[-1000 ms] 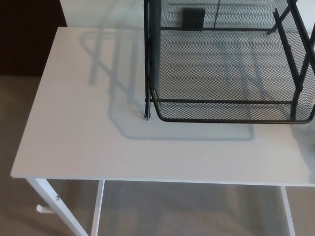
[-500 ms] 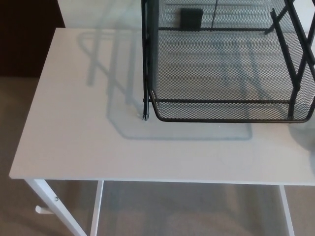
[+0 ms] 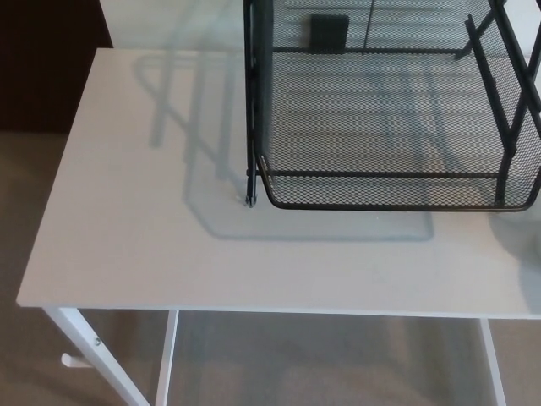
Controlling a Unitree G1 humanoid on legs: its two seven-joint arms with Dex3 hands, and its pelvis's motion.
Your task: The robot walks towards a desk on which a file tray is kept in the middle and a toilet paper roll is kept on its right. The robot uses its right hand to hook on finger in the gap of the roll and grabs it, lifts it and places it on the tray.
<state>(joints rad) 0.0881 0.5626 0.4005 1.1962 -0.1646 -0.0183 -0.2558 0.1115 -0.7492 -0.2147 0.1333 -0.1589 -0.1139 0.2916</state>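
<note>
A black wire-mesh file tray (image 3: pixel 389 190) stands on the white desk (image 3: pixel 127 228), filling the upper right of the head view. Its lower basket holds nothing that I can see. The toilet paper roll does not show in this view; only a faint grey shadow lies at the desk's right edge. Neither of my hands is in the picture.
The desk's front edge (image 3: pixel 254 309) runs across the lower part of the view, with white legs (image 3: pixel 93 351) below it and beige carpet underneath. A dark wall area lies at the far left. A small black object (image 3: pixel 328 32) shows behind the tray's mesh.
The whole picture has shifted slightly, so the camera has moved a little; the tray and desk themselves stay put.
</note>
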